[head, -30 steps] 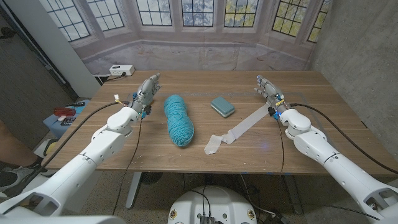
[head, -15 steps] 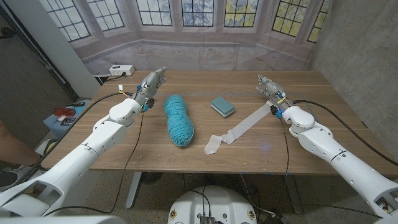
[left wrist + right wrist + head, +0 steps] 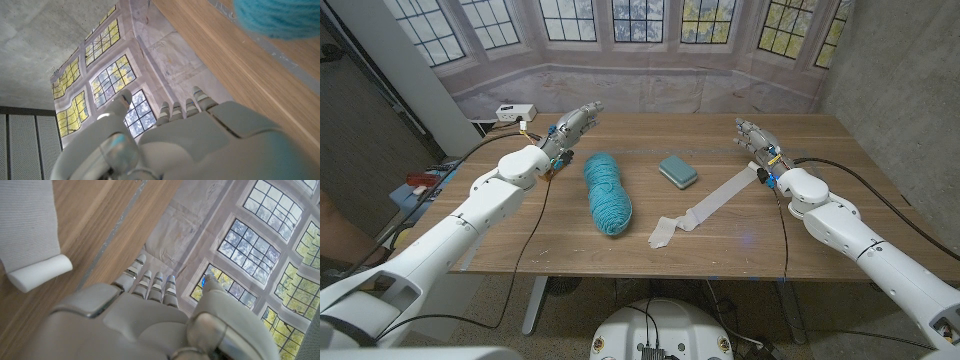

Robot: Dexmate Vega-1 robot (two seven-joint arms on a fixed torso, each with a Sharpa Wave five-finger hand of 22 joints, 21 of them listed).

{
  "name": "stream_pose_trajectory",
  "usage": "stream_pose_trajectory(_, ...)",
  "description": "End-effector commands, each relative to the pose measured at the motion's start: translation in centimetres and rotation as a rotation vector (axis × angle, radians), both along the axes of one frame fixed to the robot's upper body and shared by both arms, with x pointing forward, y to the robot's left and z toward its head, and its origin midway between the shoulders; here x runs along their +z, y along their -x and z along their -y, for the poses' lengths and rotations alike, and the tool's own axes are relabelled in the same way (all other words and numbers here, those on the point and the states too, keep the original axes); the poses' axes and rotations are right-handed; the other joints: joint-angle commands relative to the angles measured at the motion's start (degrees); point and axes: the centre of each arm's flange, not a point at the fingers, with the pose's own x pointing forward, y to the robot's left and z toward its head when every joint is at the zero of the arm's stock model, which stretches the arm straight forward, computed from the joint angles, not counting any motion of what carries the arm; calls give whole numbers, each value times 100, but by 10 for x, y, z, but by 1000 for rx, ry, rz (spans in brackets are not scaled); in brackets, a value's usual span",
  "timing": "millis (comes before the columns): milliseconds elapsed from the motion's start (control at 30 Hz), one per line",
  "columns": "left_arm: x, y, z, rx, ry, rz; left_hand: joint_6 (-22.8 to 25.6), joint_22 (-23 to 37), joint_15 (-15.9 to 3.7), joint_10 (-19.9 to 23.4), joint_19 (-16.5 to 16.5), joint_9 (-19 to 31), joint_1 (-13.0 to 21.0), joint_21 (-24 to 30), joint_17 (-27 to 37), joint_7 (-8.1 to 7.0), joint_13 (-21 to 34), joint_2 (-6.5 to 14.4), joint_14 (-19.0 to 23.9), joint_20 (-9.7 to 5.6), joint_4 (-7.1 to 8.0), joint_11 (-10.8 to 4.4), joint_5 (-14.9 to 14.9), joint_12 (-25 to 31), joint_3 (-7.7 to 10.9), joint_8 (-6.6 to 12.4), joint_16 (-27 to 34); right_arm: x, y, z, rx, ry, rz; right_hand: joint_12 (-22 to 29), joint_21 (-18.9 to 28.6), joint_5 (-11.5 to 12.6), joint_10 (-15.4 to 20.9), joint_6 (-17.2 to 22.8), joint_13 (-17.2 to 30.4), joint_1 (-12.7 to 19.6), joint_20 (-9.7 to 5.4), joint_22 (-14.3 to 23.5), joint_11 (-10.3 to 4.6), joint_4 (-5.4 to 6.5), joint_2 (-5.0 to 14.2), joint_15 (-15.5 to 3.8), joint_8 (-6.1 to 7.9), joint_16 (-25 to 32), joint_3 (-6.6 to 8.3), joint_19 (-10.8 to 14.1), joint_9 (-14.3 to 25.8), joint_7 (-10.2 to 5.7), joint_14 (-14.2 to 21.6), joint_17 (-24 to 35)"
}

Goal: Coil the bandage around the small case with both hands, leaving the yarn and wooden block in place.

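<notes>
A backdrop printed with a bay of leaded windows (image 3: 620,25) stands behind a wooden bench (image 3: 560,225), with a white power strip (image 3: 516,113) lying on its far left corner. At the left, the left robot hand (image 3: 570,125) reaches over the bench's far left part, its fingers (image 3: 182,107) held straight and close together with nothing in them. Just to its right a skein of teal yarn (image 3: 606,191) lies lengthwise, running from the far side toward the near side. Right of the yarn, near the middle of the bench, sits the small case (image 3: 677,171), a teal, flat, rounded-cornered box turned at a slight angle and touching nothing. The bandage (image 3: 705,209), a pale, off-white ribbed strip, is unrolled diagonally from a crumpled loose end near the front edge up to a small remaining roll (image 3: 40,273) at the right, well apart from the case. Beside that roll the right robot hand (image 3: 754,136) is above the bench's right side, fingers (image 3: 150,282) extended side by side, thumb apart, gripping nothing; the roll lies just clear of it.
</notes>
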Motion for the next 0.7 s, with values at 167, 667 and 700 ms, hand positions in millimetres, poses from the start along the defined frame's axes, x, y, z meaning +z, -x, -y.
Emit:
stream_pose_trajectory(167,26,-6,21,-51,-199,6,71,20,8,67,64,7,215,25,17,25,19,6,80,17,-173,-13,95,57,62,42,16,-6,2,0,-11,-18,6,29,-8,-24,18,36,31,85,-420,15,15,-30,7,-207,21,24,29,62,13,4,53,11)
stream_pose_trajectory(667,50,-14,41,-58,-407,45,464,23,-96,224,133,10,578,22,16,-39,21,36,161,-55,-320,-141,300,80,174,109,15,-14,2,5,-23,-60,22,31,-9,-30,26,46,32,84,-419,15,19,-56,17,-208,19,30,27,67,14,9,50,18)
stream_pose_trajectory(700,54,-16,43,-57,-428,49,470,23,-101,227,134,10,590,22,16,-43,21,34,162,-58,-321,-151,308,79,176,107,14,-15,1,5,-24,-66,23,31,-9,-30,27,45,32,83,-419,15,15,-57,18,-210,18,31,27,67,14,10,52,18)
